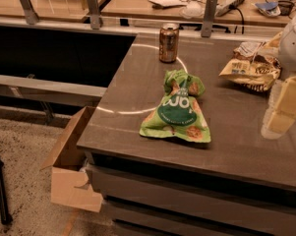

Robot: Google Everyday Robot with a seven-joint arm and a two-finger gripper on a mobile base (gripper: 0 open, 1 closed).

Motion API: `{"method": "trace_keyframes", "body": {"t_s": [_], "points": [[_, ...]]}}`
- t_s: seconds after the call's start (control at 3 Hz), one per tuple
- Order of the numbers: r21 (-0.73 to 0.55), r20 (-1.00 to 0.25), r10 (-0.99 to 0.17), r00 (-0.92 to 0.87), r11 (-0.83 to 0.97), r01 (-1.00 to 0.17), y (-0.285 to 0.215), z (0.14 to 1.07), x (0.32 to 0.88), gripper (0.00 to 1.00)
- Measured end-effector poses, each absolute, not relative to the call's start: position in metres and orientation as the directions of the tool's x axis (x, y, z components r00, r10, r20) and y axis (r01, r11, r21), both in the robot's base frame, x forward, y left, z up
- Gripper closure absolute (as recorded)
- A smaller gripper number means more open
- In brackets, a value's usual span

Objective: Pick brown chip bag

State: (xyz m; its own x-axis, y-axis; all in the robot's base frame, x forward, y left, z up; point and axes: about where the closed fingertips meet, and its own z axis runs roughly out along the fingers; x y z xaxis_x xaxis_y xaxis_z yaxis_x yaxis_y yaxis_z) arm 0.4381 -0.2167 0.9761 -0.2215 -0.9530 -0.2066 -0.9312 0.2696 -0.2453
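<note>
The brown chip bag (250,72) lies crumpled at the right back of the dark tabletop (137,102), its tan-yellow face with dark brown patches up. My gripper (283,108) shows as pale yellowish blocks at the right edge of the view, just right of and in front of the bag, hanging over the table. The white arm (294,43) above it hides the bag's right end.
A green snack bag (178,110) with a round dark green logo lies in the middle of the table. A brown drink can (168,43) stands behind it. A cardboard box (71,166) sits on the floor at the table's left front corner. A cluttered counter (196,1) runs behind.
</note>
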Motion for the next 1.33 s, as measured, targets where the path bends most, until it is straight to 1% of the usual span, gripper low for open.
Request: {"method": "trace_keyframes", "body": {"t_s": [0.67, 1.0, 1.33], "points": [[-0.269, -0.225, -0.95, -0.217, 0.274, -0.923, -0.219, 0.978, 0.441, 0.0], [-0.308, -0.265, -0.932, -0.246, 0.323, -0.895, -0.246, 0.974, 0.456, 0.0], [-0.392, -0.328, -0.904, -0.273, 0.393, -0.832, -0.287, 0.971, 0.498, 0.0]]}}
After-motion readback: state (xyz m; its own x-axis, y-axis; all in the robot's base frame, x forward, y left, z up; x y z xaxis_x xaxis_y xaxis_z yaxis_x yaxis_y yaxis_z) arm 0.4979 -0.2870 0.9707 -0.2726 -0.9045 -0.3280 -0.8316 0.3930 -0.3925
